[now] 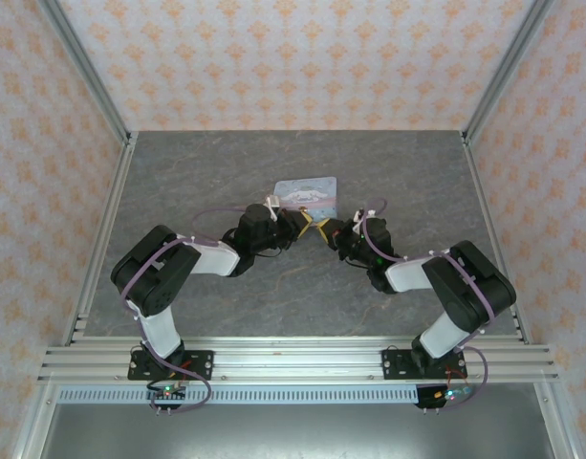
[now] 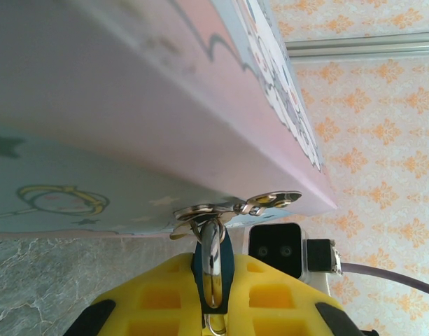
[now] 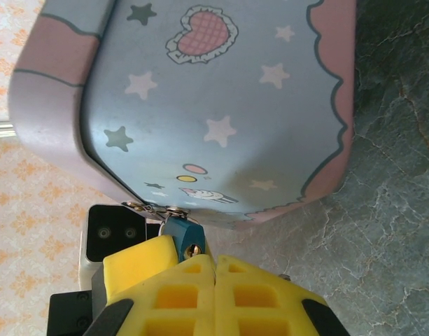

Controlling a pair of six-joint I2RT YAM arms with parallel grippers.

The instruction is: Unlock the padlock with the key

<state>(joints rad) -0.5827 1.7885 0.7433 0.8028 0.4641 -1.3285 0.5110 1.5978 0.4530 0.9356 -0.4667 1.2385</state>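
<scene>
Your left gripper (image 2: 213, 274) is clamping the padlock (image 2: 226, 256) between its yellow pads (image 2: 151, 294), right at the box's near side. Your right gripper (image 3: 214, 264) is pressing its fingers (image 3: 165, 280) together just beside the padlock. I cannot tell whether the key is sitting between them, so you are working half blind there. The padlock is hanging from the hasp (image 2: 236, 205) on the box (image 2: 165, 119), with a brass-coloured spot showing next to the right fingertips. You are probably lining the key up with the keyhole, so you are wanting a firm, motionless left grip while the right wrist is creeping straight in. Any sideways push is risking a twisted hasp, or a box sliding on the table (image 3: 389, 210) beneath it.
</scene>
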